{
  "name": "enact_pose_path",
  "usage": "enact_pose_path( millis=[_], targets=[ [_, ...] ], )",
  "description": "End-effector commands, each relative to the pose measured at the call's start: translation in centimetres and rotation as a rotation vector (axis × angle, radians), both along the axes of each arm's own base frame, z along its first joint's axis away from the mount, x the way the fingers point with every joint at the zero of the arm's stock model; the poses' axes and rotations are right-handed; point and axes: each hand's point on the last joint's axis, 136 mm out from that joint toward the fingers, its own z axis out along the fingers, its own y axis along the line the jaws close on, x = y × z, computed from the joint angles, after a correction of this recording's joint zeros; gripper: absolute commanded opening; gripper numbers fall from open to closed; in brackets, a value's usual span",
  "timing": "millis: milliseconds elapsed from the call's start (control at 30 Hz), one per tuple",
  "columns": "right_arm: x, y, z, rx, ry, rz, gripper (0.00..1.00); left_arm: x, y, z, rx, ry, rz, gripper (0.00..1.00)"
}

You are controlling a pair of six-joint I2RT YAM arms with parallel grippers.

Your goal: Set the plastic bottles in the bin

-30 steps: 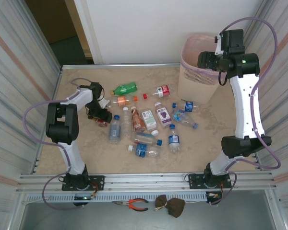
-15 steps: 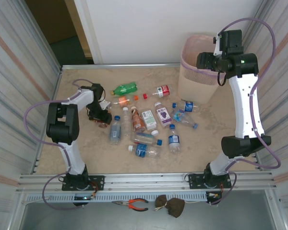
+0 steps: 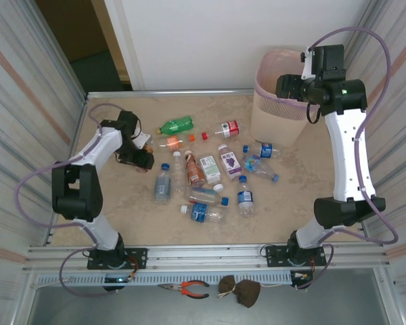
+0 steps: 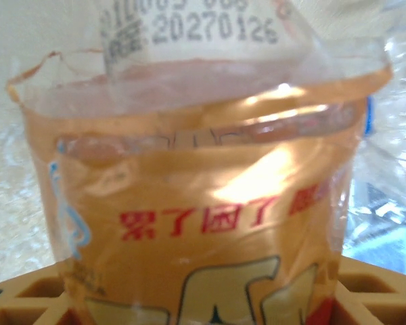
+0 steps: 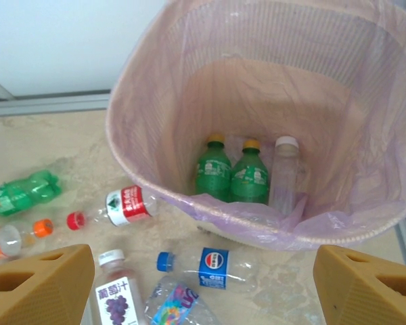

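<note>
Close up, a brownish-orange bottle with red lettering on its label sits between the tan pads of the left pincer. That pincer appears clamped around the bottle's body at the far left of the surface. About a dozen other plastic bottles lie scattered on their sides across the middle. The bin, a tall pale pink basket with a thin liner, stands at the far right and holds two green bottles and a clear one. The right pincer hovers above the bin's rim, spread wide and empty. To carry well, the left arm likely needs to lift clear of the scattered bottles and rise above the tall rim. It should let go only over the opening, watching for the right arm there.
</note>
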Motion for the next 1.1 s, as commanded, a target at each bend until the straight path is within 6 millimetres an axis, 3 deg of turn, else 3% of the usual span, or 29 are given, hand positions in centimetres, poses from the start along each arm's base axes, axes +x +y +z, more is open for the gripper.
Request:
enact_pose_path(
  millis=[0, 133, 333, 667, 833, 1067],
  targets=[
    [-0.9, 1.5, 2.5, 0.074, -0.092, 0.057, 0.83, 0.1, -0.4, 3.5, -0.052, -0.094, -0.001, 0.62],
    [-1.4, 3.3, 4.0, 0.147, -0.168, 0.147, 0.83, 0.5, -2.4, 7.8, -0.179, -0.221, -0.033, 0.61],
    [-3.0, 6.8, 5.9, 0.275, -0.339, 0.348, 0.84, 0.4, -7.1, 16.3, -0.476, -0.453, -0.146, 0.58],
    [-8.5, 11.1, 10.6, 0.452, -0.58, 0.679, 0.88, -3.7, -12.5, 28.3, -0.852, -0.787, -0.415, 0.55],
    [-12.0, 14.0, 11.9, 0.496, -0.62, 0.905, 0.89, -6.7, -14.7, 31.9, -0.969, -0.884, -0.572, 0.55],
    [-16.5, 18.4, 12.2, 0.474, -0.656, 1.157, 0.93, -11.2, -18.8, 34.5, -1.044, -0.901, -0.803, 0.54]
  ],
)
